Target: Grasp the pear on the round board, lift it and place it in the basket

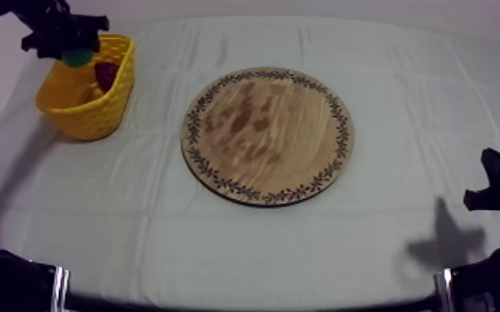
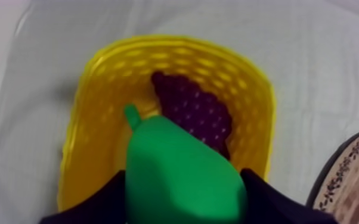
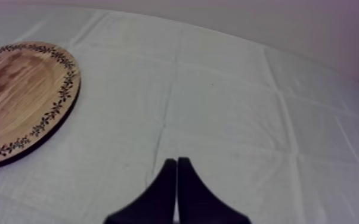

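holding the pear clamped in my left gripper right over the yellow basket, not yet in it. best move i reckon: lower a touch, release over the free side so it misses the bunch of grapes and the rim. wooden board mid-table, out of the way. right gripper clenched on nothing, well apart at the right.

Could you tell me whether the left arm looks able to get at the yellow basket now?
Likely yes: the left gripper, shut on the pear, hangs over the yellow basket's open top, with room beside the grapes.
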Available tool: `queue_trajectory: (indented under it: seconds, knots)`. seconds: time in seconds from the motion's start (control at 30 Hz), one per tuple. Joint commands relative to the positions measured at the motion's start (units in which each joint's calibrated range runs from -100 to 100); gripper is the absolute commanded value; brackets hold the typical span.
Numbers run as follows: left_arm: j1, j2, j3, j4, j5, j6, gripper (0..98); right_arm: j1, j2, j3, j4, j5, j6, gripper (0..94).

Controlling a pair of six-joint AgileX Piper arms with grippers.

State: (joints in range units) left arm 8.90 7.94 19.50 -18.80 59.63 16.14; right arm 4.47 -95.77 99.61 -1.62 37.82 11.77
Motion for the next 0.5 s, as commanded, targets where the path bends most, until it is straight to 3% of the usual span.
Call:
queue_trajectory:
  seconds: [0.0, 0.37, 0.47]
  knots:
    - [-0.37, 0.32, 2.93, -0.07, -2.48, -0.02, 57.3, -0.03, 0.01, 0.05, 0.03, 0.00, 0.02, 0.5]
    - [-1.41, 1.28, 9.66, 0.00, -8.63, 0.16, 57.2, -0.03, 0.01, 0.05, 0.03, 0.00, 0.02, 0.5]
    - [-1.53, 1.44, 9.82, -0.02, -8.95, 0.57, 63.6, -0.03, 0.01, 0.05, 0.03, 0.00, 0.02, 0.5]
